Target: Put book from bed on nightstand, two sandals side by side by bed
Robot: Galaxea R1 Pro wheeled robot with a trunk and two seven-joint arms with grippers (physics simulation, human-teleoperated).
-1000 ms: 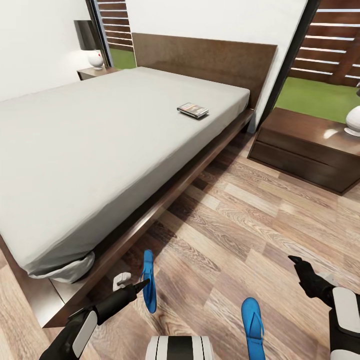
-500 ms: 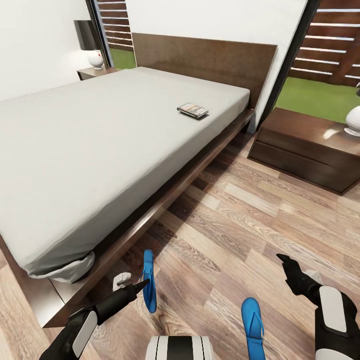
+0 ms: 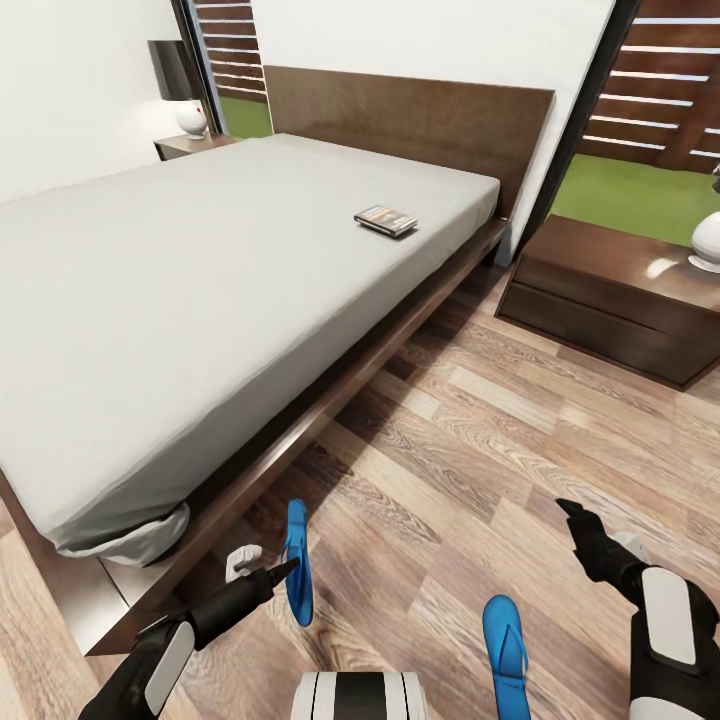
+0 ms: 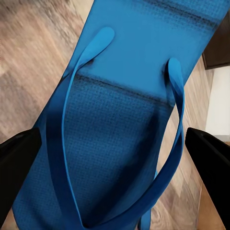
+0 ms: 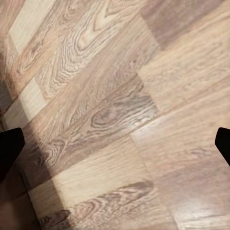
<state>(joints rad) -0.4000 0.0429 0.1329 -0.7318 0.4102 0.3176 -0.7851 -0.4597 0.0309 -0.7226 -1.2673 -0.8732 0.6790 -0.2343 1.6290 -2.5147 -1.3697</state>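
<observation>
The book lies on the bed's off-white mattress near the headboard end. One blue sandal stands on its edge beside the bed frame; my left gripper is shut on it across its width. Up close the sandal shows its sole and thong straps between both fingers. A second sandal lies flat on the floor at the bottom of the head view. Right of it, my right gripper hovers open over bare planks. A nightstand stands right of the bed.
A second nightstand with a white lamp sits at the bed's far side. A white lamp base occupies the near nightstand's right end. Wood-plank floor stretches between the bed and the near nightstand.
My right gripper has shifted a little to the left, toward the flat sandal. The left gripper and its sandal have stayed put.
</observation>
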